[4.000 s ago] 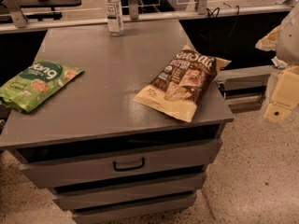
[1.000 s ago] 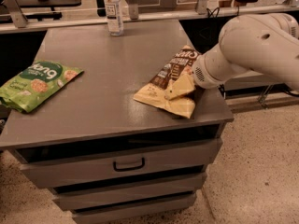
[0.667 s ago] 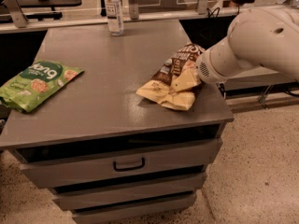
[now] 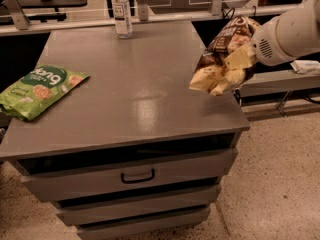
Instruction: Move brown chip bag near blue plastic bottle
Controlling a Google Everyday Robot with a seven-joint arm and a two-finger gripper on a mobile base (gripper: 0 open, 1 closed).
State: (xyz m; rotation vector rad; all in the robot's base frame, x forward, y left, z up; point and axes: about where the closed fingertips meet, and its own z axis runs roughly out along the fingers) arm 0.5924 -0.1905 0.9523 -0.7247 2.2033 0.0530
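The tool (image 4: 236,63) is clamped on the brown chip bag (image 4: 206,75), holding it clear above the tabletop (image 4: 135,84) right edge. The blue plastic bottle (image 4: 121,9) stands upright at the far edge, well apart.

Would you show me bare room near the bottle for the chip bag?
The table is bare in front and right of the blue plastic bottle; the green snack bag lies far left. The gripper holds the brown chip bag over the right edge.

Tabletop (image 4: 140,84) bare, gripper (image 4: 233,65) (right) to bottle (image 4: 121,11)
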